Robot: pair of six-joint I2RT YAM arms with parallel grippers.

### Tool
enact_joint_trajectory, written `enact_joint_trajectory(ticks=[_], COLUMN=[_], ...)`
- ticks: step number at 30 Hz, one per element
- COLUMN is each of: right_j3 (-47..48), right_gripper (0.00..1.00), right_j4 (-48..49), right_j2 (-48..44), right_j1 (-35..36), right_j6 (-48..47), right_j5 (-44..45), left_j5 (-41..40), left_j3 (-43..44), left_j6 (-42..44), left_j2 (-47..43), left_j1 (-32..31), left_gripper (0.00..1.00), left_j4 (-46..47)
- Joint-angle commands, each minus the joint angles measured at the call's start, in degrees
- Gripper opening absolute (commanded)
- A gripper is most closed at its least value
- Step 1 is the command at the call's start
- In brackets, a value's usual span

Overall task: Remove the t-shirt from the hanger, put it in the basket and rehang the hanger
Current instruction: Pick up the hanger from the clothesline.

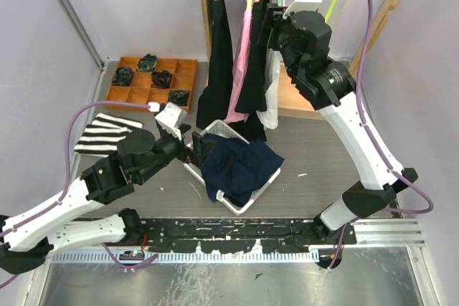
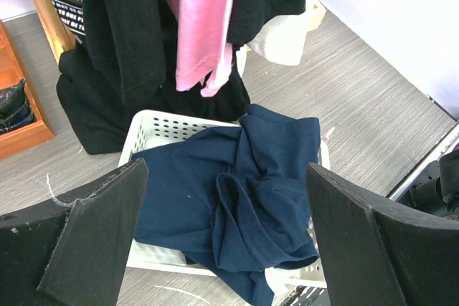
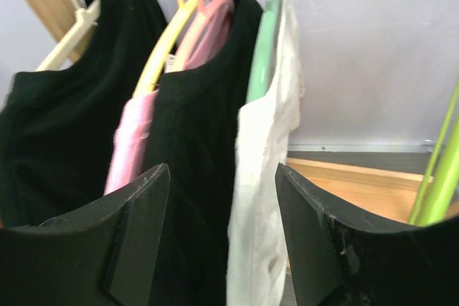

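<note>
Your right gripper (image 3: 222, 177) stood up at the rack with its jaws part open and nothing between the pads. Straight ahead of the gap hung a white t-shirt (image 3: 267, 141) on a green hanger (image 3: 259, 62), off toward 1 jaw. A black shirt (image 3: 193, 134) filled the rest of the gap, with a pink shirt (image 3: 129, 145) on a yellow hanger (image 3: 166, 44) past the other jaw. I could not tell for certain which shirt was meant — the white t-shirt looked best lined up.

You should have expected light, limp cloth that bunches under the pads and drags on the hanger's shoulders rather than sliding free. The best hold looked to be the 2 layers just below the hanger's arm, not the hanger itself. The black shirt hung so close that a wide bite could have caught it too.

Your left gripper (image 2: 226, 177) was spread wide and empty, with a navy shirt (image 2: 237, 191) heaped in a white basket (image 2: 165, 125) just ahead of and below its jaws.
</note>
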Motion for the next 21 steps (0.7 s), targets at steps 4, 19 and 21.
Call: enact_joint_trajectory(ticks=[4,19,21], right_j3=[5.8,13.8,14.3], right_gripper=[0.66,0.66,0.65], right_j4=[-0.3,-6.1,-6.3], right_j2=[1.9,8.8,9.4], right_j1=[0.2,0.1,-0.1], right_j6=[-2.7,-2.1,-1.9], right_j5=[6.6,7.6,7.8], left_j5=[0.0,0.4,0.3], left_j3=[2.0,2.6,2.6], left_j6=[0.3,0.5,0.6], left_j2=[-0.2,-0.1,-0.2], left_j1=[0.2,0.2,0.2], left_gripper=[0.98,0.98,0.98], left_j4=[2.5,2.7,2.8])
